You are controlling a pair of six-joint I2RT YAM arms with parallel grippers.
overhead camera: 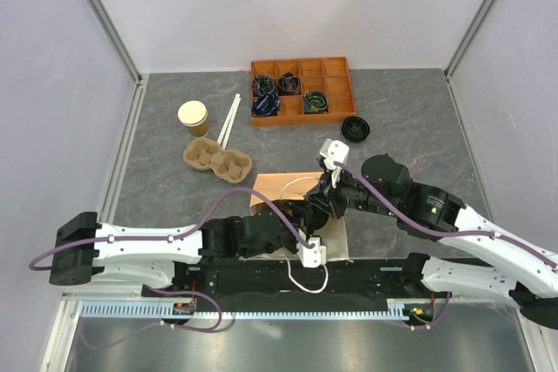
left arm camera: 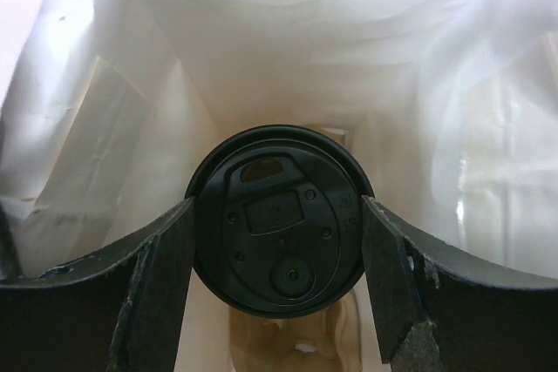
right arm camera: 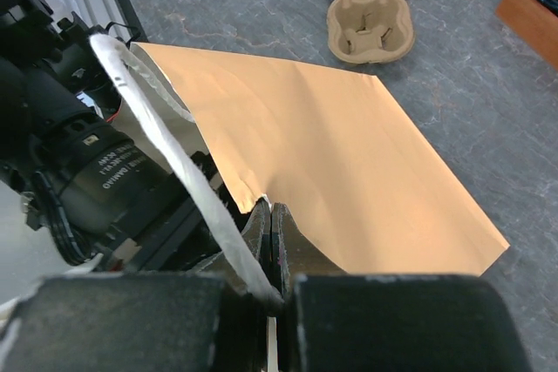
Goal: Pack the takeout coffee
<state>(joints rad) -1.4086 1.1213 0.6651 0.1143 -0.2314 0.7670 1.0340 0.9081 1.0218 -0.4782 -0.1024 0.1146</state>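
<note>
The takeout coffee [left arm camera: 279, 241] shows best in the left wrist view: its round black lid faces the camera. It sits inside the kraft paper bag [overhead camera: 281, 186], whose pale inner walls surround it. My left gripper [left arm camera: 277, 202] reaches into the bag, and its fingers [left arm camera: 166, 259] press both sides of the lid. My right gripper [right arm camera: 271, 215] is shut on the bag's top edge [right arm camera: 261, 202] beside the white handle [right arm camera: 166, 141], holding the mouth up. The tan bag face [right arm camera: 349, 154] rises from the table.
A lidless tan cup [overhead camera: 193, 117] stands at the back left, next to white sticks [overhead camera: 229, 119]. A pulp cup carrier [overhead camera: 217, 159] lies in front of it. A wooden compartment tray [overhead camera: 302, 91] is at the back. A loose black lid [overhead camera: 355, 129] lies to its right.
</note>
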